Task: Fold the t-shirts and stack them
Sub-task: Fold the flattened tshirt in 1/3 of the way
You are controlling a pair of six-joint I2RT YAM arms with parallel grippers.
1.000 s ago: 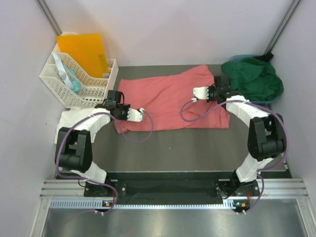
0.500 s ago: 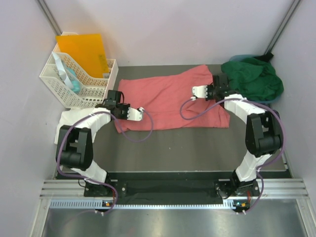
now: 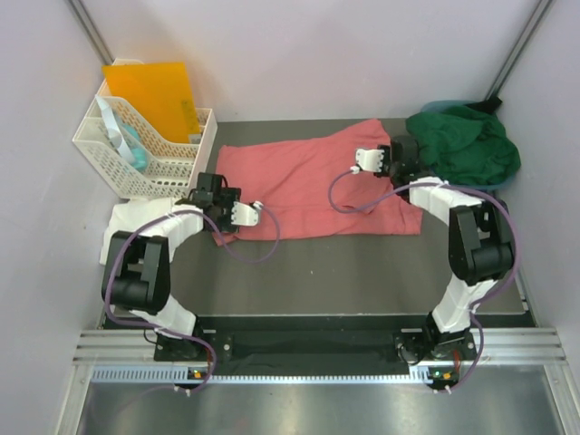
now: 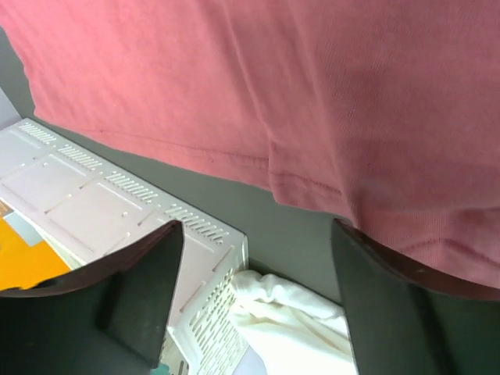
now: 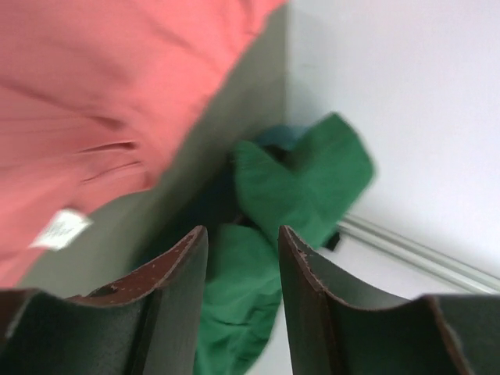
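The salmon-pink soft cloth t-shirt [image 3: 308,186] lies spread nearly flat on the dark grey table [image 3: 362,263], its long side running left to right. Its small white neck label [image 5: 61,229] shows in the right wrist view, at the cloth's edge.

The left gripper [image 3: 256,208] sits at the pink shirt's near-left corner. Its fingers are spread wide with nothing between them (whether they touch the cloth I cannot tell). The right gripper [image 3: 359,160] is over the pink shirt's far-right part, its jaws parted by a narrower gap and pinching nothing.

The dark green cloth t-shirt [image 3: 467,145] is a crumpled heap just off the pink shirt's right end. The white cloth t-shirt [image 3: 122,222] lies bunched to the left of the pink shirt's near-left corner, partly hidden by the left arm. The white plastic lattice basket [image 3: 127,149] stands just beyond the pink shirt's left end. The flat orange plastic folder [image 3: 154,95] stands upright in it, at the basket's back end.
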